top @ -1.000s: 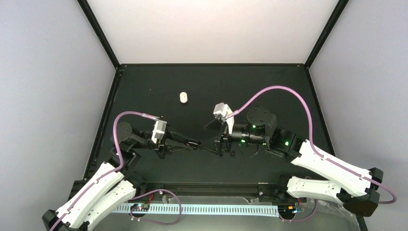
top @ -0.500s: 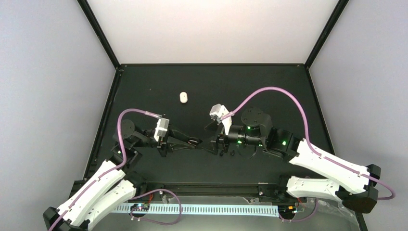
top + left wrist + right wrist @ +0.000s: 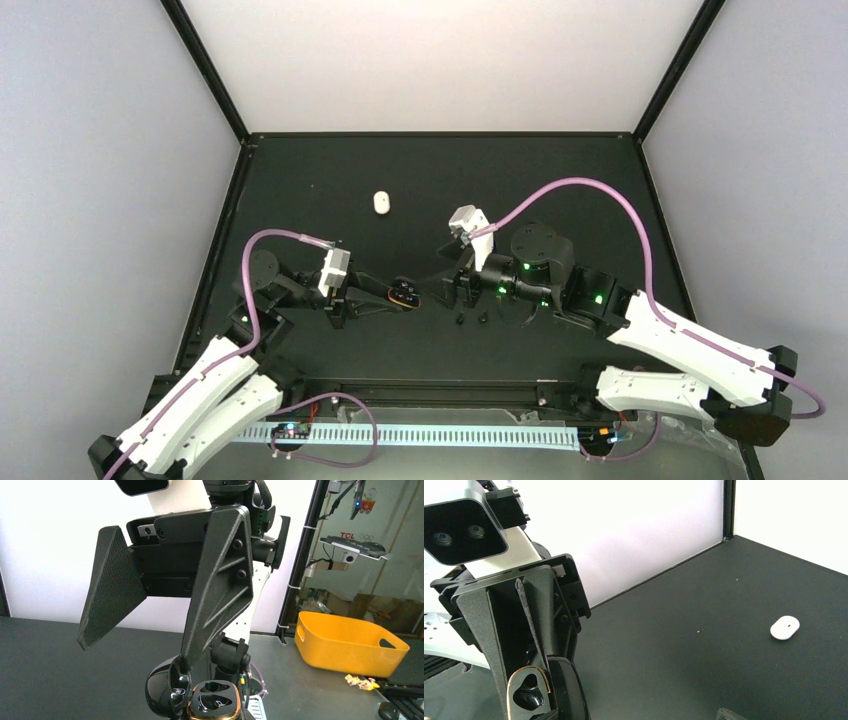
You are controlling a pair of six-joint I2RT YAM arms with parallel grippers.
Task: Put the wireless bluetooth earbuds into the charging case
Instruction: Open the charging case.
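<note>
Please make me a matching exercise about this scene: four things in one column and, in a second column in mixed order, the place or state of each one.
Things
1. charging case
2. black earbuds
3. white oval object
4. right gripper

Places or states
A. open, holding nothing
B. alone on the far part of the table
C. clamped in the left gripper
D. loose on the table, close to the right arm's wrist

Pairs: 1-C, 2-D, 3-B, 4-A

Right tool (image 3: 447, 279) has pulled back right, off the charging case (image 3: 405, 296). Case's orange rim now shows from above.
</note>
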